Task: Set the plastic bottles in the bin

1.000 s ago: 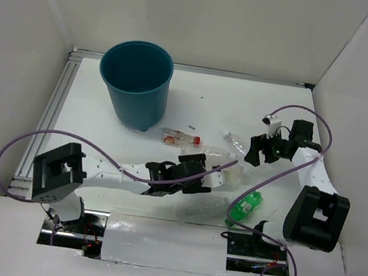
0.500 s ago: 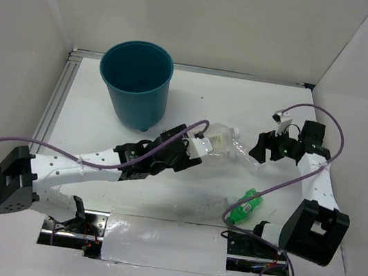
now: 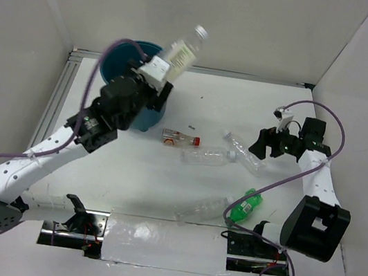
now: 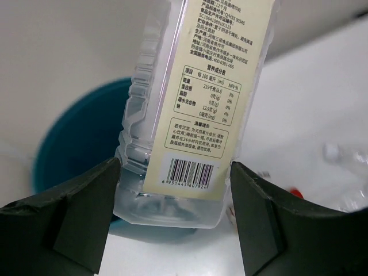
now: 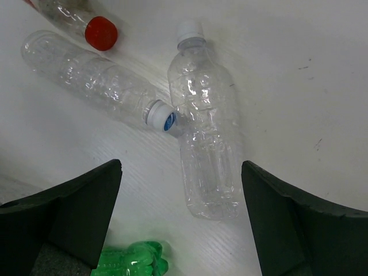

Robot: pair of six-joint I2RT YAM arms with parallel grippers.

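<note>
**Item 1: labelled bottle [image 3: 182, 50].** We list it as held aloft at the upper left of the overhead view, above the bin [image 3: 117, 57]. The left gripper [image 4: 172, 198] is clamped on its lower body, one pad on each side. It tilts with the white cap uppermost. We take this as the pose for dropping it in, since the wrist view shows the bin's mouth below it. It is clear ribbed plastic with a cream paper label printed with a barcode.

**Item 2: bin.** A round teal bucket with smooth, tapered walls. We cannot tell whether anything lies inside.

**Item 3: white-capped bottle [image 5: 207, 149].** It lies flat at centre right of the table. The right gripper [image 5: 181, 172] hovers over it with its jaws spread wide and nothing between them, which we judge to be lining up for the next pick. It is thin, dimpled clear plastic.

**Item 4: second clear bottle [image 5: 92, 80].** It lies flat with its blue-marked cap touching the side of item 3.

**Item 5: red-capped bottle [image 3: 180, 137].** A small bottle lying just beside the bin's foot.

**Item 6: green bottle [image 3: 247, 205].** A knobbly bottle at the lower right.

**Item 7: another clear bottle [image 3: 204, 208].** It lies near the front edge.
</note>
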